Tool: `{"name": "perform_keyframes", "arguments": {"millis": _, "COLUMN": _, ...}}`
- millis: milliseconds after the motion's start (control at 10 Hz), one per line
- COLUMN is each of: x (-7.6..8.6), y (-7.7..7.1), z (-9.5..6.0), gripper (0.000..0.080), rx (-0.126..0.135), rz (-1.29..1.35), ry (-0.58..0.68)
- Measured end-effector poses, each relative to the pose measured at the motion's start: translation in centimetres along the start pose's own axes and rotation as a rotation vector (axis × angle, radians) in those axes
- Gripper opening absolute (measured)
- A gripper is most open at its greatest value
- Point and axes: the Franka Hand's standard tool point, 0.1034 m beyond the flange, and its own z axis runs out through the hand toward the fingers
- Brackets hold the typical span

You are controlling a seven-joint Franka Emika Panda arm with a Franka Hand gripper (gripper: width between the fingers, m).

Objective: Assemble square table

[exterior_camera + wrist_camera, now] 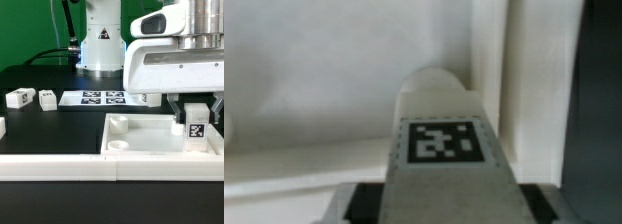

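The white square tabletop [150, 137] lies in the middle of the table, a tray with a raised rim. My gripper [195, 112] hangs over its corner at the exterior view's right and is shut on a white tagged leg [195, 128], held upright with its lower end inside the tray. In the wrist view the leg [445, 140] runs out from between the fingers [367, 203], its tag facing the camera, its tip close to the tray's inner corner wall [491, 60]. Two more legs [20, 98] [47, 98] lie at the exterior view's left.
The marker board [104, 98] lies behind the tabletop, near the robot base [100, 45]. A long white rail [60, 166] runs along the front of the table. Another white piece [2, 127] shows at the left edge.
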Motion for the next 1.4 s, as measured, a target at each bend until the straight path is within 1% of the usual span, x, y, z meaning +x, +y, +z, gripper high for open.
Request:
{"name": "perform_keyframes", "arguments": {"millis": 100, "x": -0.15, "y": -0.42, "z": 0.05, "gripper": 0.0287, "rx": -0.007, "rz": 0.182, "ry": -0.01}}
{"name": "perform_keyframes", "arguments": {"millis": 200, "x": -0.09, "y": -0.41, "z": 0.03, "gripper": 0.0287, "rx": -0.018, "rz": 0.343, "ry": -0.026}}
{"name": "perform_keyframes", "arguments": {"millis": 300, "x": -0.11, "y": -0.39, "z": 0.03, "gripper": 0.0288, "rx": -0.02, "rz": 0.514, "ry": -0.043}}
{"name": "perform_keyframes", "arguments": {"millis": 400, "x": -0.12, "y": -0.38, "z": 0.08, "gripper": 0.0288, "rx": -0.013, "rz": 0.697, "ry": -0.055}}
{"name": "perform_keyframes", "arguments": {"millis": 500, "x": -0.17, "y": -0.37, "z": 0.09, "gripper": 0.0288, "rx": 0.002, "rz": 0.858, "ry": -0.072}}
{"name": "perform_keyframes", "arguments": {"millis": 600, "x": -0.27, "y": -0.38, "z": 0.07, "gripper": 0.0288, "rx": 0.008, "rz": 0.924, "ry": -0.083}}
{"name": "perform_keyframes", "arguments": {"millis": 800, "x": -0.32, "y": -0.43, "z": 0.08, "gripper": 0.0288, "rx": 0.004, "rz": 1.009, "ry": -0.085}}
{"name": "perform_keyframes", "arguments": {"millis": 1000, "x": -0.37, "y": -0.51, "z": 0.09, "gripper": 0.0288, "rx": -0.001, "rz": 1.183, "ry": -0.089}}
{"name": "perform_keyframes", "arguments": {"millis": 1100, "x": -0.45, "y": -0.77, "z": 0.12, "gripper": 0.0288, "rx": 0.003, "rz": 1.344, "ry": -0.091}}
{"name": "perform_keyframes", "arguments": {"millis": 1200, "x": -0.48, "y": -0.84, "z": 0.12, "gripper": 0.0288, "rx": 0.015, "rz": 1.457, "ry": -0.072}}
{"name": "perform_keyframes", "arguments": {"millis": 1300, "x": -0.48, "y": -0.81, "z": 0.11, "gripper": 0.0288, "rx": 0.019, "rz": 1.534, "ry": -0.062}}
{"name": "perform_keyframes", "arguments": {"millis": 1400, "x": -0.46, "y": -0.75, "z": 0.11, "gripper": 0.0288, "rx": 0.018, "rz": 1.608, "ry": -0.056}}
